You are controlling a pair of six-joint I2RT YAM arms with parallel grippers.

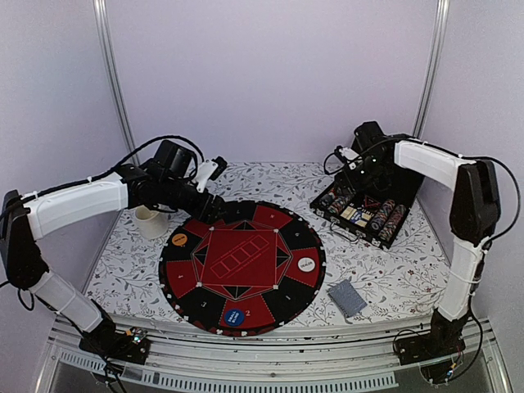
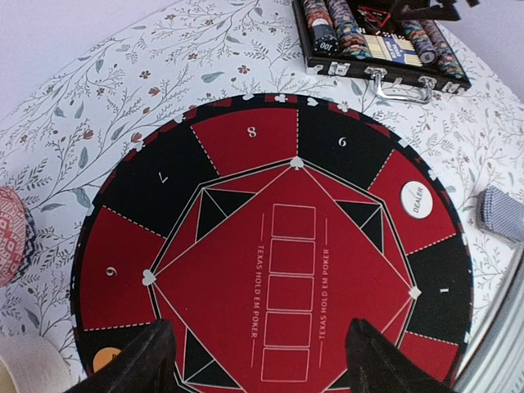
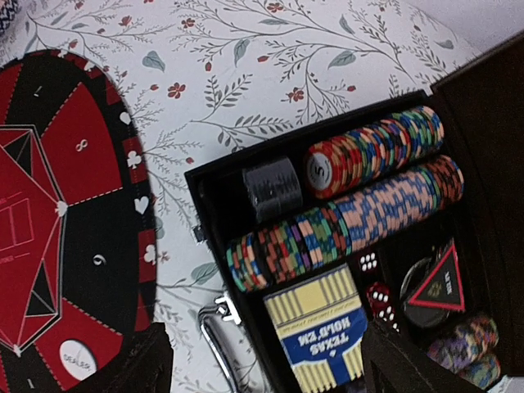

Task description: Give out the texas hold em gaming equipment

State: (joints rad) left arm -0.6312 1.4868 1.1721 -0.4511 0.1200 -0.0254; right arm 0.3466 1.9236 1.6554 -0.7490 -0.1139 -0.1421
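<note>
The right tool (image 3: 262, 364) hangs over the open case (image 3: 214, 184) at the far right of the worktop (image 1: 393, 278), its jaws wide apart and holding nothing. Below it, striped poker chips (image 3: 360, 205) lie on edge in packed rows. They look stiff, dense and smooth-rimmed, so a short section is probably best pinched face to face from above; a loose grip would likely let the middle ones slip. The black cylinder (image 3: 273, 188) beside them may be more chips, though the view does not settle it. The playing cards (image 1: 347, 297) lie flat inside the open case: light, thin and slick, best taken by the long edges. The left tool (image 2: 258, 360) hovers over the mat, also wide and empty.
</note>
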